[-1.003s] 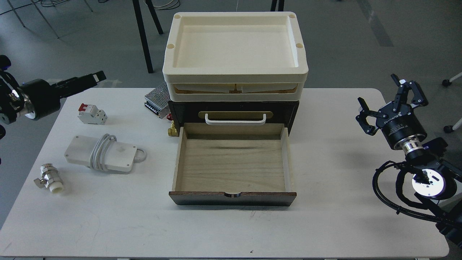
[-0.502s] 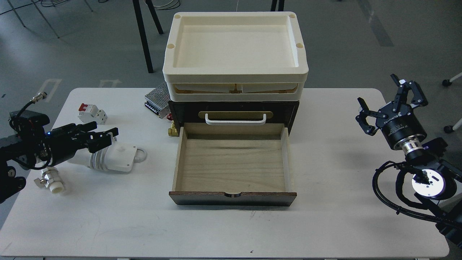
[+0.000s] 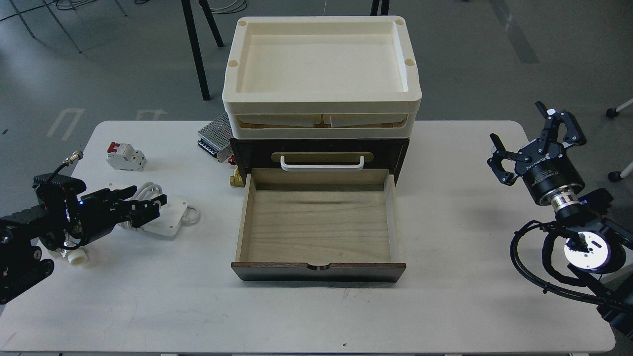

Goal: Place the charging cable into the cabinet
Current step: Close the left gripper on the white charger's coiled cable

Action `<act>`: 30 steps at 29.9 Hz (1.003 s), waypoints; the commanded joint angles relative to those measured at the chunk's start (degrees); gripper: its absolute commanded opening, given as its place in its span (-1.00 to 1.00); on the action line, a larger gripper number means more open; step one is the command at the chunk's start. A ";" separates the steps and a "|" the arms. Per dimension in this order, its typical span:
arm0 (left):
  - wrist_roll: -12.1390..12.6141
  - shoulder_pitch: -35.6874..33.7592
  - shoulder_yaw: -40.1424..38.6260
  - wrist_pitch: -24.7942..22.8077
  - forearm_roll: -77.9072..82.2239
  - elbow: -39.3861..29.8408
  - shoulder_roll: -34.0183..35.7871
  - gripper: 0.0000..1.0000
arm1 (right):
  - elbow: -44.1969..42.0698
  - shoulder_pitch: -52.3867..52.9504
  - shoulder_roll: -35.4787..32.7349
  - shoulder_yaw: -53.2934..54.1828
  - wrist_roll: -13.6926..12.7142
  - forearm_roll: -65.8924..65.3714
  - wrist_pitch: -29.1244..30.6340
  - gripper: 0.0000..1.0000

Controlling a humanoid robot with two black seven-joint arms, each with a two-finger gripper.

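The charging cable (image 3: 170, 221), a flat white brick with cord coiled round its middle, lies on the table left of the cabinet. Its left half is hidden by my arm. My left gripper (image 3: 141, 201) comes in low from the left, open, with one finger on each side of the coiled middle. The cabinet (image 3: 401, 148) is a dark brown chest at the table's centre. Its lower drawer (image 3: 277, 271) is pulled out, showing a bare pale wood interior. My right gripper (image 3: 536, 132) is open and empty, held up near the table's right edge.
Stacked cream trays (image 3: 321, 101) sit on top of the cabinet. A white circuit breaker (image 3: 126, 156) with a red switch, a perforated metal box (image 3: 215, 134) and a brass fitting (image 3: 236, 178) lie left of the cabinet. A metal valve (image 3: 74, 257) is partly under my left arm.
My left arm has swung down from above the table's far left edge and now sits low over the cable's left half. The cable has turned slightly; the drawer and right arm have not moved.
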 commanded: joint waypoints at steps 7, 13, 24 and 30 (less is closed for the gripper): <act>0.00 1.32 0.26 2.49 0.12 3.71 -2.40 0.64 | 0.00 0.00 0.00 0.06 0.00 0.00 0.00 0.99; 0.00 1.49 0.44 3.89 0.38 12.14 -6.88 0.33 | 0.00 0.00 0.00 0.06 0.00 0.00 0.00 0.99; 0.00 3.52 0.70 6.27 0.03 14.97 -8.20 -0.81 | 0.00 0.00 0.00 0.06 0.00 0.00 0.00 0.99; 0.00 2.90 -0.70 5.83 -3.38 14.44 -7.50 -0.87 | -0.09 0.00 0.00 0.06 0.00 0.00 0.00 0.99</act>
